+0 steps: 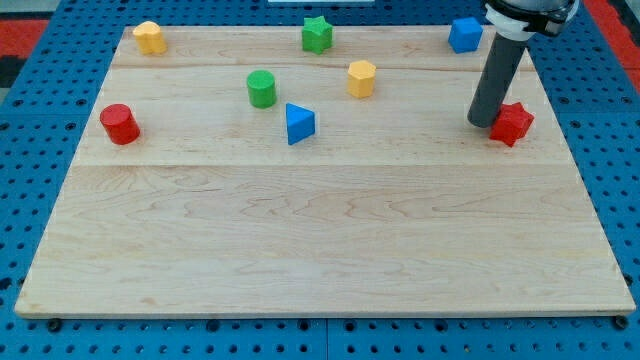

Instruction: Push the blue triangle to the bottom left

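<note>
At the view's far left a red cylinder sits near the wooden board's left edge, and a yellow block sits up in the top left corner. Moving right, a green cylinder stands just up and left of the blue triangle, which lies a little left of centre in the upper half, apart from its neighbours. A green star-like block is by the top edge, and a yellow hexagonal block is up and right of the triangle. A blue block rests near the top right.

The rod comes down nearly upright from the top right, and my tip is on the board, right against the left side of a red star-shaped block; it grips nothing, being a plain rod. It is well apart from the triangle.

The whole lower half of the board, down to the bottom left corner, is bare wood.
</note>
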`<state>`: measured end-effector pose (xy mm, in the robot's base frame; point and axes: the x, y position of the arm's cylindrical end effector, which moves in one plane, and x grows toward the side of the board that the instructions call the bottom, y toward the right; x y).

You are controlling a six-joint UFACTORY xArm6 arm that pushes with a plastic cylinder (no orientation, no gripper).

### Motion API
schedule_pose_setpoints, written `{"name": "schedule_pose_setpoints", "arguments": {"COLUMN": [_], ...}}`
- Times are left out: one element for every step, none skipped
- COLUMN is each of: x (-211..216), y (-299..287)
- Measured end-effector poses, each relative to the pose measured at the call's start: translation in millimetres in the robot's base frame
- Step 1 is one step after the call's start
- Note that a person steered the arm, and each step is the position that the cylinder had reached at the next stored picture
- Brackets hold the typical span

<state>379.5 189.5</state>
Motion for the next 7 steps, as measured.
{"name": "schedule_pose_setpoints", "arguments": {"x": [-2.8,-13.9,-32.3,-23.8,-7.3,14.5,41.4], "y": [-58.6,-120.2,-157.6,-194.1,-217.8,-233.3,-260.5]}}
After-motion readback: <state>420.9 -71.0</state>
